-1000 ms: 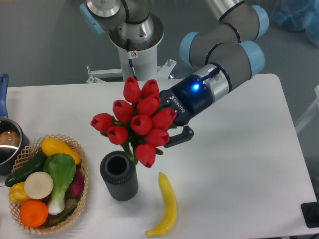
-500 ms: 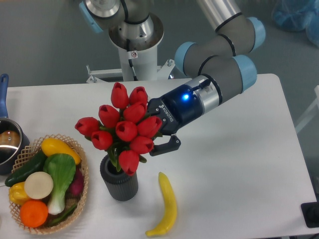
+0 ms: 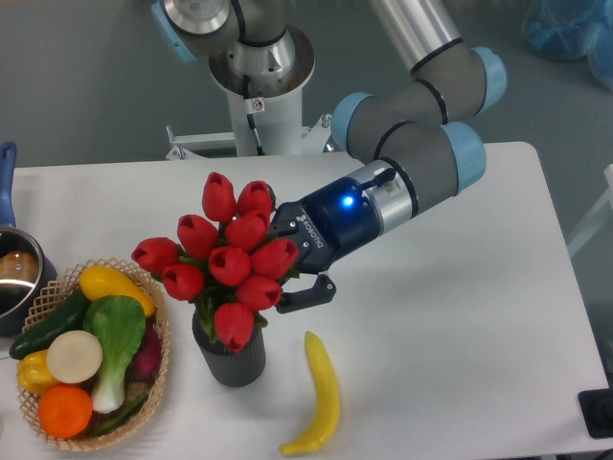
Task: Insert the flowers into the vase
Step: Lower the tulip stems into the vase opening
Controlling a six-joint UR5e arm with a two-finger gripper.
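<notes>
Hovering right over the vase (image 3: 229, 356), claw (image 3: 283, 273) clamped on the flowers (image 3: 226, 263), stems still above its hollow top.

Arm (image 3: 412, 163) reaching left, fingers (image 3: 305, 292) partly hidden.

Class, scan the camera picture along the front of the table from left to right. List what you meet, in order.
Wicker basket of vegetables → vase with the flowers above it → banana. The gripper overlaps the flowers, so it has no clear place in the order.
</notes>
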